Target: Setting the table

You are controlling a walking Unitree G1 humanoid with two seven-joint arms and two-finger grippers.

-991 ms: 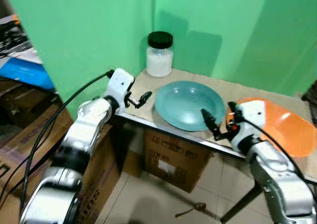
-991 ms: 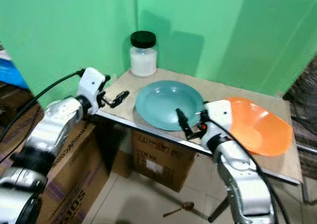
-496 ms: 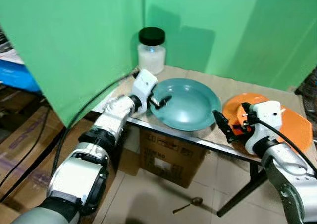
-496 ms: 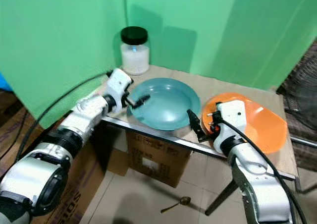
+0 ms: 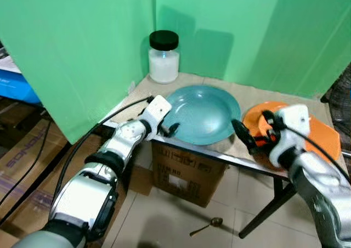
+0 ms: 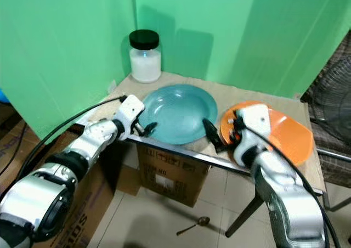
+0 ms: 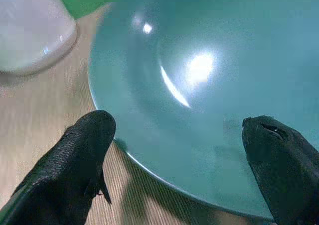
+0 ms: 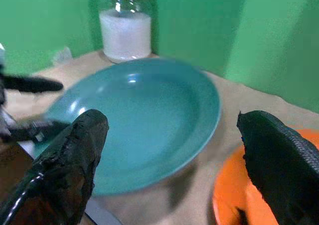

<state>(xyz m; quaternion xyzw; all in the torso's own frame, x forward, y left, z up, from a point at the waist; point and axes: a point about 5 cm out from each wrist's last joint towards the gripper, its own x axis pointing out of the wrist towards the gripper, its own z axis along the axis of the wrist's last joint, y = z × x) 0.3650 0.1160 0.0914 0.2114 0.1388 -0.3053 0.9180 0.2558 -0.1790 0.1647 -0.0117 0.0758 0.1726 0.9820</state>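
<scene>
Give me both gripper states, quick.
Left gripper: open, fingers straddling the teal plate rim, holding nothing yet.
Right gripper: open, empty, at the plate's other side beside the orange plate.

A makeshift corner of a lived-in room, more storeroom than dining room; green cloth backdrops hang as walls behind the far and left edges of a small metal-legged desk topped with tan board; stamped cardboard boxes sit under the desk and more stand off its left edge on a pale tiled floor; a spoon lies on those tiles; a fan grille shows past the desk's right edge; tableware on the desk, a teal plate, an orange plate and a black-lidded jar of white powder at the far left corner, gives it a household look.
</scene>
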